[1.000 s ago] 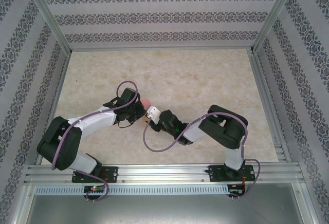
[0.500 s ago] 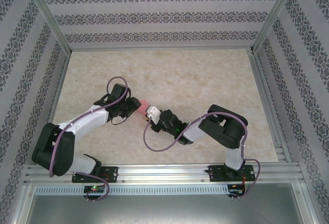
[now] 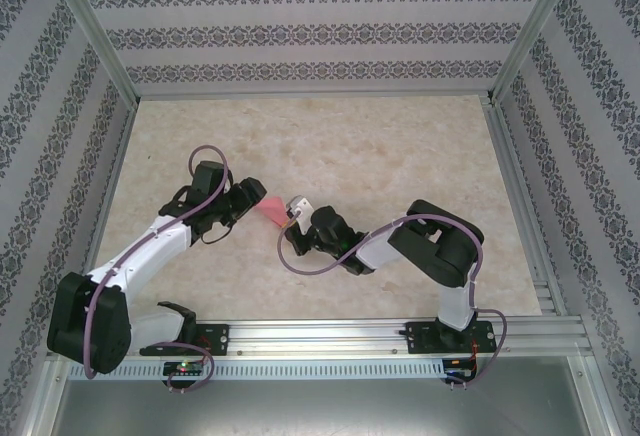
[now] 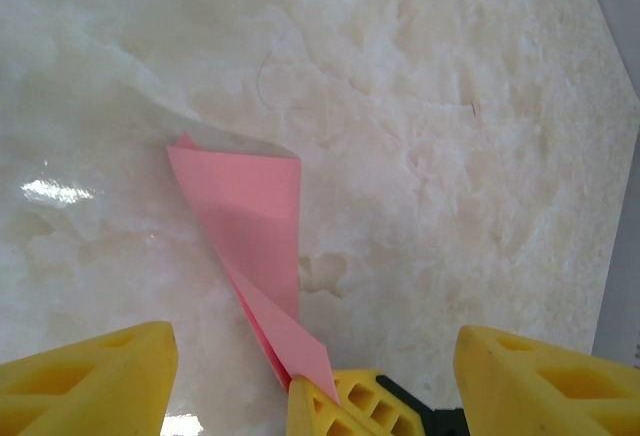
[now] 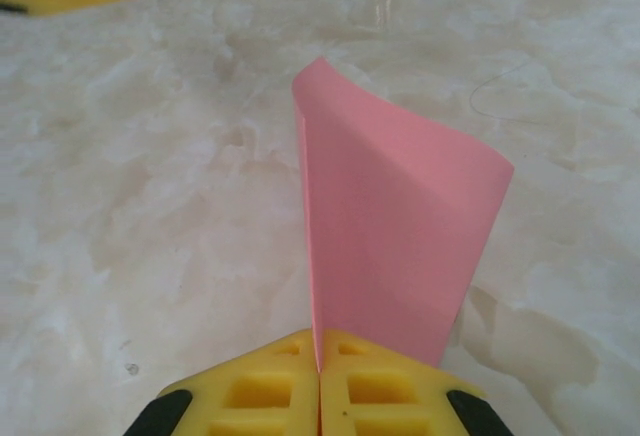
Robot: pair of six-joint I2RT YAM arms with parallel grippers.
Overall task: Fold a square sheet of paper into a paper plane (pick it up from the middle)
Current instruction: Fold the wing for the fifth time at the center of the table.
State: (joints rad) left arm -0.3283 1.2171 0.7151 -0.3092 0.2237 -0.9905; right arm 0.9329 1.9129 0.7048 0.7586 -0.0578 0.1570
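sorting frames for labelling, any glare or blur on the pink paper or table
Left wrist: white glare patch on the table left of the pink paper, which is sharp. Right wrist: faint glare streak at the top, paper sharp, soft shadow to its right. Top external: even light.

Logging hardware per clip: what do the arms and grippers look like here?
Left arm and right arm: white links, black joints, a looping purple cable on each. Left gripper and right gripper carry yellow fingers with cut-out pockets.
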